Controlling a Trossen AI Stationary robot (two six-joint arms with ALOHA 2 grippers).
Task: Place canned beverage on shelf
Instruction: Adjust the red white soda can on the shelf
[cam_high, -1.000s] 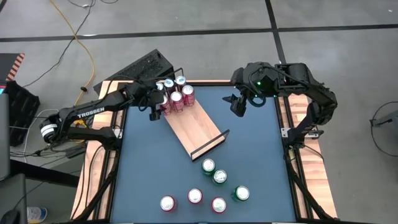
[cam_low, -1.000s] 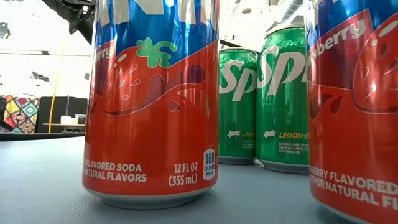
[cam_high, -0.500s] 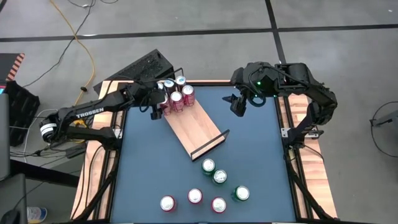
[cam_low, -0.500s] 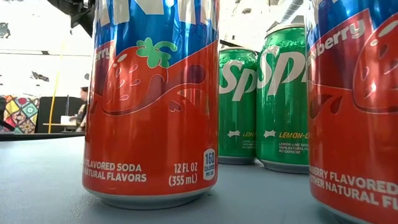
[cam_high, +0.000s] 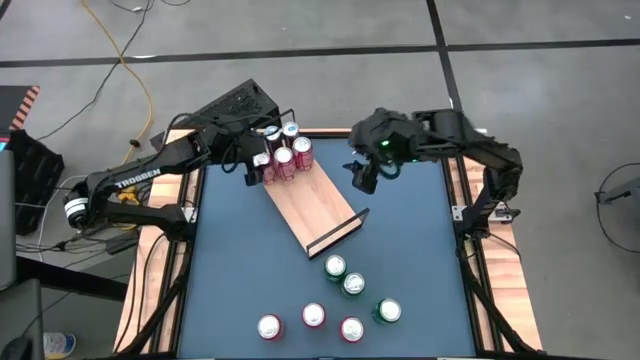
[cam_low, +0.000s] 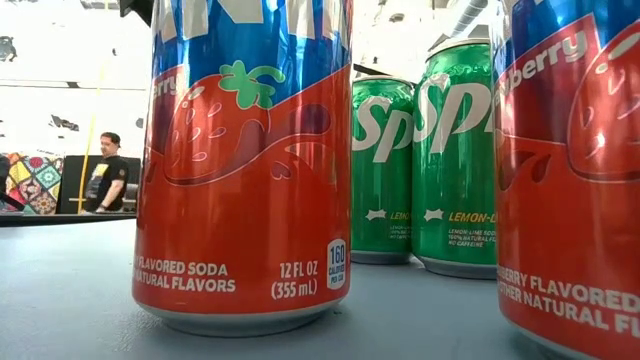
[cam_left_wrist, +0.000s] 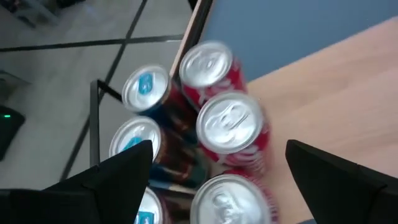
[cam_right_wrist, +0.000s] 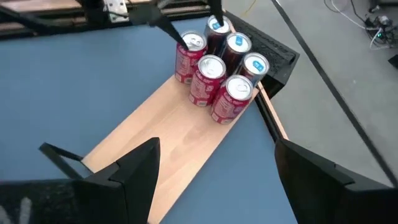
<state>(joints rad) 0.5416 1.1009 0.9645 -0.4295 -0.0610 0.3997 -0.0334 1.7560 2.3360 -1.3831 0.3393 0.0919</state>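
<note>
The light-wood shelf board with black end rails (cam_high: 312, 205) lies diagonally at upper centre, 6 red and dark cans (cam_high: 281, 150) clustered on its upper-left end. The left gripper (cam_high: 257, 171) hovers open beside them; the right gripper (cam_high: 362, 176), open and empty, hangs right of the board. 6 loose red and green cans (cam_high: 340, 300) stand at the lower centre.

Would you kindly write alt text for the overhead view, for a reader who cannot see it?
Six cans stand clustered at the far end of a light-wood shelf lying diagonally on a blue table. The open left gripper sits beside the cluster; the open right gripper hovers empty near the shelf. Six more cans, green and red, wait at the near edge.
</note>
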